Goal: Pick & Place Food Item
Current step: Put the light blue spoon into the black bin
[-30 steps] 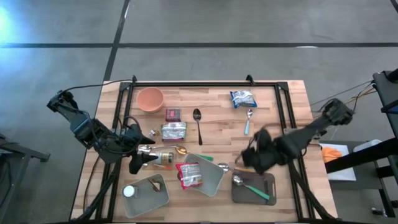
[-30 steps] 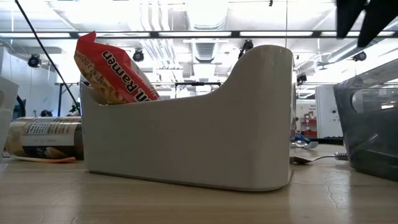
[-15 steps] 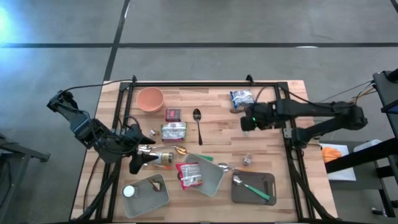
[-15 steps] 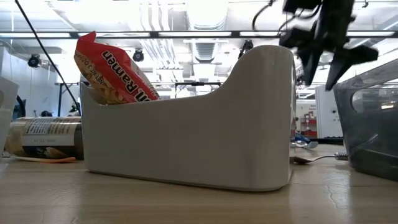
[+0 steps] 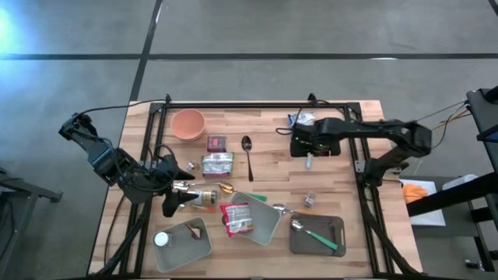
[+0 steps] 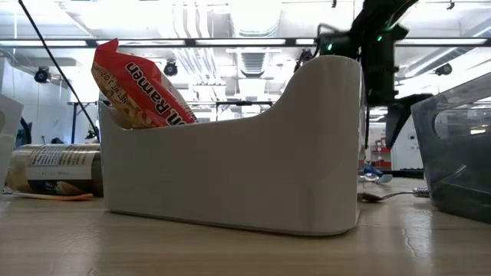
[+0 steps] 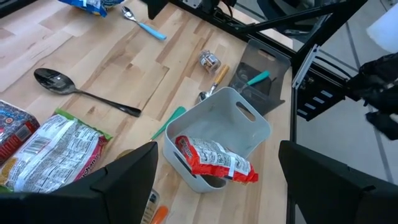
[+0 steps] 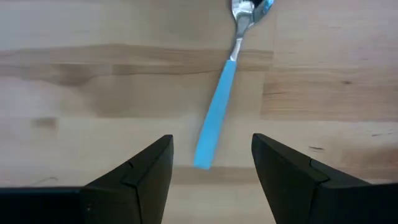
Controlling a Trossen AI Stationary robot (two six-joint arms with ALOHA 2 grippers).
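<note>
A red ramen packet (image 5: 237, 218) (image 7: 214, 163) (image 6: 138, 88) leans inside the pale grey bin (image 5: 268, 227) (image 7: 252, 121) near the table's front. A green-and-white packet (image 5: 218, 164) lies flat mid-table, and a blue packet (image 5: 302, 120) lies at the far right. My right gripper (image 5: 308, 149) (image 8: 211, 152) (image 6: 387, 103) points down, open, over the free end of a blue-handled spoon (image 8: 217, 112), one finger on each side and apart from it. My left gripper (image 5: 177, 201) (image 7: 217, 149) hangs open left of the bin, touching nothing.
An orange bowl (image 5: 187, 123), a small red packet (image 5: 216, 143) and a black spoon (image 5: 247, 152) lie toward the far side. A dark tray (image 5: 331, 225) with a green-handled spoon stands near right. A grey bin (image 5: 194, 247) is near left, with a jar (image 5: 204, 196) beside my left gripper.
My right gripper has swung from above the dark tray toward the table's far edge. It has come down over the blue-handled spoon, rolling as it went. My left arm has kept still, and nothing on the table has moved.
</note>
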